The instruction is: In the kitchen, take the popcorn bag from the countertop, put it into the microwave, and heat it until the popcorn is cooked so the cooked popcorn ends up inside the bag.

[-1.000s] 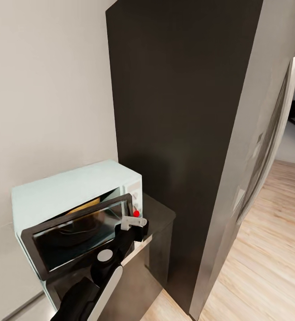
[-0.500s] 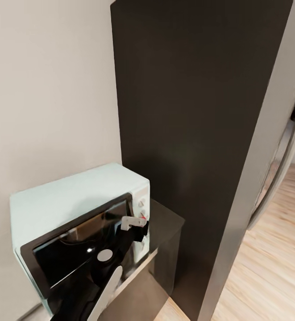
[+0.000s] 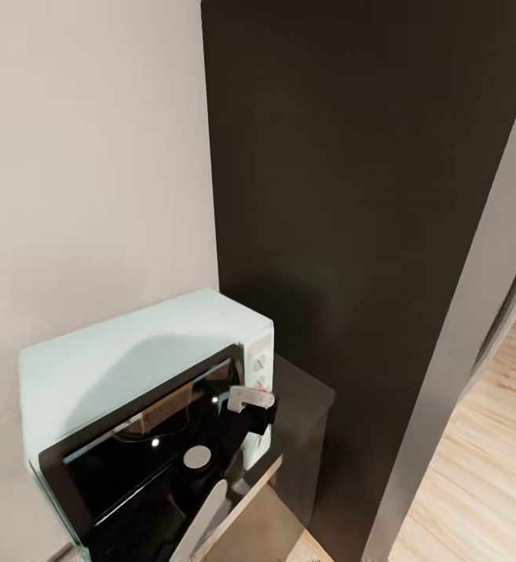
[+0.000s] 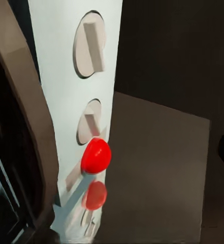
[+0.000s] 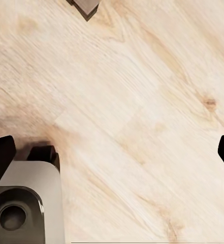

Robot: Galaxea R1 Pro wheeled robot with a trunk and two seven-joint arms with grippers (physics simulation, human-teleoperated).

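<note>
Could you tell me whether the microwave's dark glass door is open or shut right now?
Shut, it seems: the dark glass door of the pale mint-blue microwave lies flush in its frame, with no gap showing into the cavity.

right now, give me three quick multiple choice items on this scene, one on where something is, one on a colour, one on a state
1. Where does the left gripper sit?
A. by the microwave's control panel
B. on the wooden floor
C. on top of the microwave

2. What colour is the round button below the two white knobs?
A. green
B. red
C. black

3. What does the right wrist camera look down on?
A. a steel worktop
B. a dark glass door
C. pale wooden floor

Answers:
1. A: in the head view the gripper is at the right edge of the microwave, level with its knobs.
2. B: the left wrist view shows it bright red.
3. C: light wood grain of the floor spreads under that camera.
</note>
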